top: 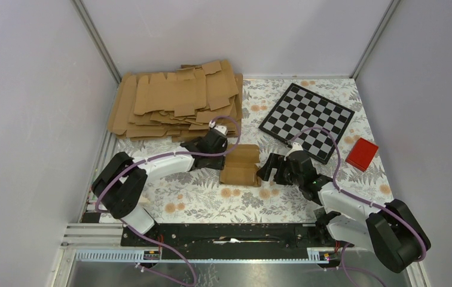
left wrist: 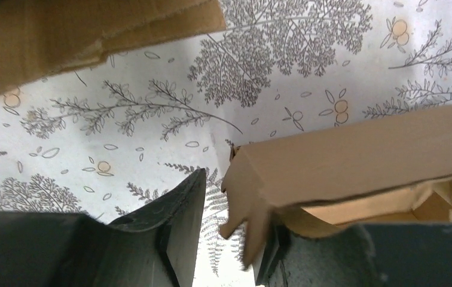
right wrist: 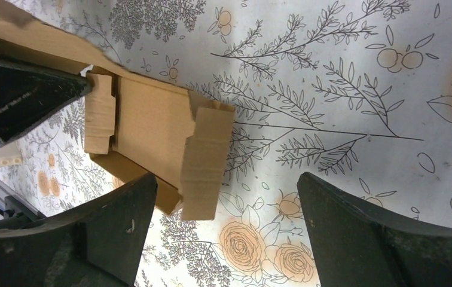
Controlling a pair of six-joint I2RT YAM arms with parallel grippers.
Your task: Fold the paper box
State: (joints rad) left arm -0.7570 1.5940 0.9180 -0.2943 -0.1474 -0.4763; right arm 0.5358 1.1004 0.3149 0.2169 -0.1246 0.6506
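Fingers of the left pincer (left wrist: 229,206) stand partly apart, gripping nothing; a flap of the paper box (left wrist: 355,149) hangs between them. The right pincer (right wrist: 226,182) gapes wide just before the box. It seems light, thin and easily bent; I would pinch a flap edge.

Counting one paper box (top: 240,164), one heaped pile of flat cardboard blanks (top: 176,98), one checkerboard (top: 306,121) and one red block (top: 362,153), all lying on one floral worktop (top: 199,200).

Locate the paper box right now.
In the top view, the paper box sits near centre, between the left claw and the right claw, just below the pile of cardboard blanks.
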